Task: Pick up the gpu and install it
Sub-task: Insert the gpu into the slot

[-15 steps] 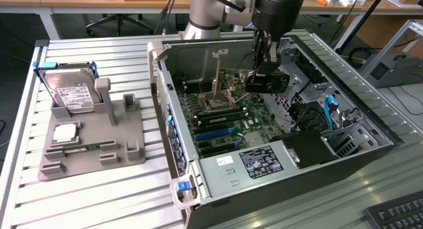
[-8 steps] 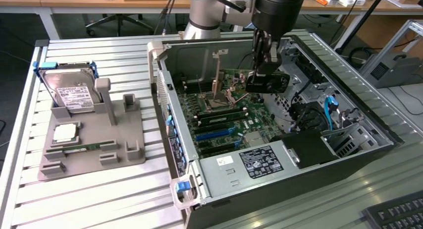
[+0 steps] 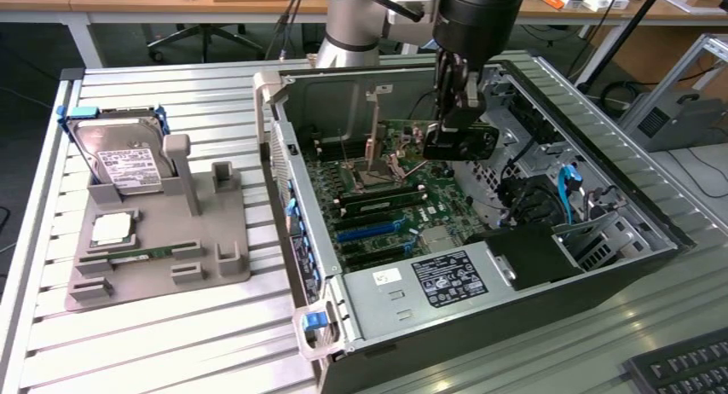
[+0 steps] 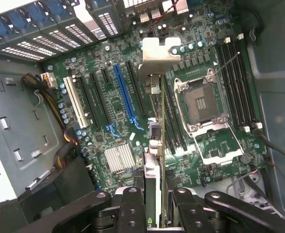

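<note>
The gpu [image 4: 155, 63] is pinched edge-on between the fingers [image 4: 132, 206], reaching out ahead of them over the motherboard [image 4: 108, 97] slots inside the opened computer case [image 3: 330, 100]

Bench [image 3: 159, 343]: pale ribbed metal slats across the whole work area. Behind it are wood-topped desks [image 3: 114, 0] on white legs, with an office chair base [image 3: 207, 37] on castors under one. Floor [image 3: 29, 70] dark, matte. Exterior view's right: aluminium profile frame [image 3: 696, 66], grey box [image 3: 680, 112] low beside it, black keyboard [image 3: 686, 370] at the near corner. Light even, shadows soft.
</note>
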